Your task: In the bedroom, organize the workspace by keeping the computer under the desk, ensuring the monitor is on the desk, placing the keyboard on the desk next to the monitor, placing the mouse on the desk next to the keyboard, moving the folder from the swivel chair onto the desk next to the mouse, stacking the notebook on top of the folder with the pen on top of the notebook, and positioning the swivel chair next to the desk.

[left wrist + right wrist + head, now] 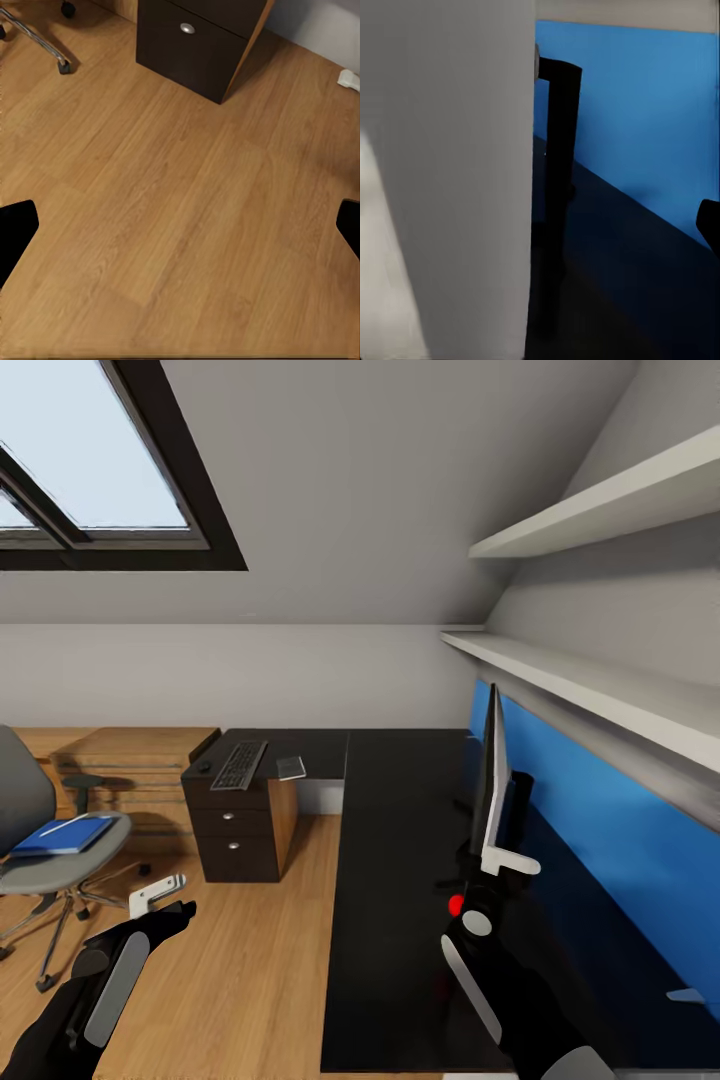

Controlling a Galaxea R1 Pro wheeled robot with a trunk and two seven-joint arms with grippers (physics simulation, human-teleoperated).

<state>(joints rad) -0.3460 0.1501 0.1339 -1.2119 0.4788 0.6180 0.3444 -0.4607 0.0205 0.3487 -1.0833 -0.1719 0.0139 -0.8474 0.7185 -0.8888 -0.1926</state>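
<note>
The monitor (491,775) stands edge-on on the black desk (400,880). My right gripper (492,872) is open, its jaws at the screen's near side edge. Up close I see the monitor's pale back (442,172) and its black stand arm (559,150), with one fingertip (709,225) well apart from them. The keyboard (240,764) and mouse (204,767) lie on the desk's far wing. The blue folder (65,835) rests on the swivel chair (45,865). My left gripper (165,905) hangs open over bare floor (180,225). The computer is out of view.
A small flat grey item (291,766) lies beside the keyboard. The drawer unit (199,45) stands under the far wing. Two white shelves (600,690) and a blue wall panel (610,810) run along the right. A light-wood cabinet (130,760) sits behind the chair.
</note>
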